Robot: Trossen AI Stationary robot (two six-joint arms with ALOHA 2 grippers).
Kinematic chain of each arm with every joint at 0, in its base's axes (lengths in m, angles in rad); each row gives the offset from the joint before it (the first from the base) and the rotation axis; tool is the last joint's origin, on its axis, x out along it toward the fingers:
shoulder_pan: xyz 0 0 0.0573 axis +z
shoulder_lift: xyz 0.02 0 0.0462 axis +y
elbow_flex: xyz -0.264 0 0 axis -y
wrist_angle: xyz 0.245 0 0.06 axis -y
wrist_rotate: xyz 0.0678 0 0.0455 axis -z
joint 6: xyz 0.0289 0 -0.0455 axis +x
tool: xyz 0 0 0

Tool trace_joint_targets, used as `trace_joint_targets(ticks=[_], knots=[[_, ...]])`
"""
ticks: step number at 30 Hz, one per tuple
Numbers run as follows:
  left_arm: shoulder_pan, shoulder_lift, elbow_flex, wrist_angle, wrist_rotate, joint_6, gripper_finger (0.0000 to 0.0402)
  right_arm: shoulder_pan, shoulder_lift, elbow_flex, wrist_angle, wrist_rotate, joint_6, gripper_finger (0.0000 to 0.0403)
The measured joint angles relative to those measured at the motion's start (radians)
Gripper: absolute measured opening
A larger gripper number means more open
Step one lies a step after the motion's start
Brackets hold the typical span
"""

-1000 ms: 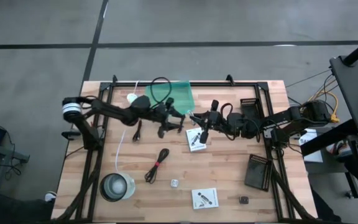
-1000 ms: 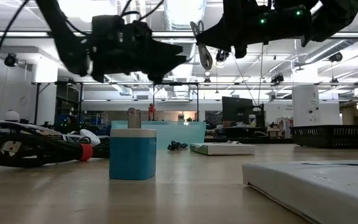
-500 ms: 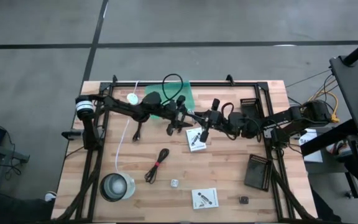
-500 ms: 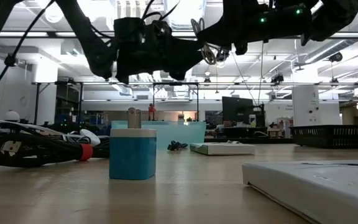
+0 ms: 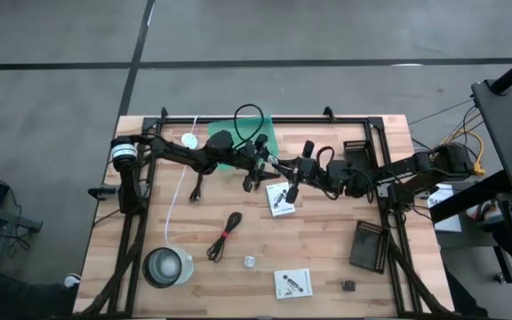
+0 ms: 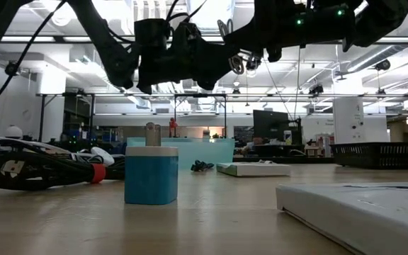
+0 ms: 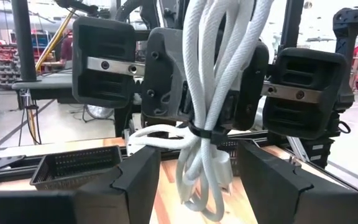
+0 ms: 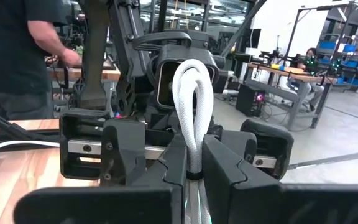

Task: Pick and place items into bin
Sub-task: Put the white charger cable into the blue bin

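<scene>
My right gripper (image 8: 194,169) hovers above the table's middle, shut on a white cord bundle (image 7: 210,93) bound by a black tie. My left gripper (image 7: 194,186) faces it, open, one finger on each side of the hanging bundle without touching it. In the high view, my left gripper (image 5: 258,167) and my right gripper (image 5: 279,169) meet just near of the teal bin (image 5: 254,135). On the table lie a black cable with red tie (image 5: 224,236), white cards (image 5: 281,199) (image 5: 292,283), a silvery clip (image 5: 249,261) and a black stick (image 5: 196,187). My right gripper pinches the white cord bundle between its two fingers (image 8: 174,163), across its several strands just above the black tie (image 7: 201,132). The fingers lie level, pointing toward the table's left. The bundle is lifted clear, its loop (image 8: 191,81) above the fingers and its lower loops (image 7: 201,186) hanging slack.
A clear round container (image 5: 167,265) stands near the front left. A white disc with cord (image 5: 188,140) lies far left. Black mesh baskets lie to the right, and a small black piece (image 5: 348,285) near the front. A blue block (image 6: 151,173) stands close to the low camera.
My left gripper has moved toward the table's right, closing in on my right gripper until its open fingers flank the hanging cord bundle. My right gripper has held still with the bundle.
</scene>
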Motion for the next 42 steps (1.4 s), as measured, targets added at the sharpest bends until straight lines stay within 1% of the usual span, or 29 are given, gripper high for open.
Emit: trace_joint_targets(ticks=[4, 9, 15, 19, 22, 29, 32, 35, 38, 39, 42], knots=[[0.0, -0.001, 0.0, 0.0, -0.001, 0.0, 0.0158, 0.001, 0.0, 0.005, -0.001, -0.003, 0.0, 0.0018], [0.0, -0.002, 0.0, -0.001, 0.0, 0.0, 0.0095, 0.001, 0.0, 0.019, -0.005, -0.003, 0.0, 0.0027], [0.001, -0.003, -0.001, -0.004, 0.001, 0.0, 0.0021, 0.001, 0.001, 0.026, -0.014, -0.002, -0.005, 0.0062], [0.002, -0.003, -0.005, -0.014, 0.0, 0.0, 0.0019, 0.001, 0.001, 0.028, -0.013, -0.002, -0.026, 0.0096], [0.003, -0.014, -0.005, -0.068, 0.0, 0.0, 0.0026, 0.001, -0.004, 0.028, -0.013, 0.004, -0.026, 0.0122], [0.021, -0.087, -0.009, -0.267, 0.002, 0.014, 0.0022, 0.001, -0.04, 0.028, -0.014, 0.015, -0.027, 0.0166], [0.034, -0.139, -0.012, -0.374, 0.003, 0.054, 0.0021, 0.001, -0.065, 0.028, -0.039, 0.065, -0.03, 0.0176], [0.053, -0.204, -0.013, -0.514, -0.006, 0.091, 0.0021, 0.001, -0.093, 0.028, -0.11, 0.108, -0.028, 0.0182], [0.071, -0.275, -0.011, -0.655, -0.067, 0.143, 0.0021, 0.0, -0.117, 0.027, -0.208, 0.113, -0.026, 0.0185], [0.076, -0.296, -0.011, -0.695, -0.106, 0.168, 0.0021, 0.0, -0.12, 0.027, -0.233, 0.113, -0.026, 0.0185], [0.089, -0.354, -0.011, -0.822, -0.268, 0.228, 0.0021, 0.0, -0.124, 0.027, -0.301, 0.113, -0.022, 0.0182]])
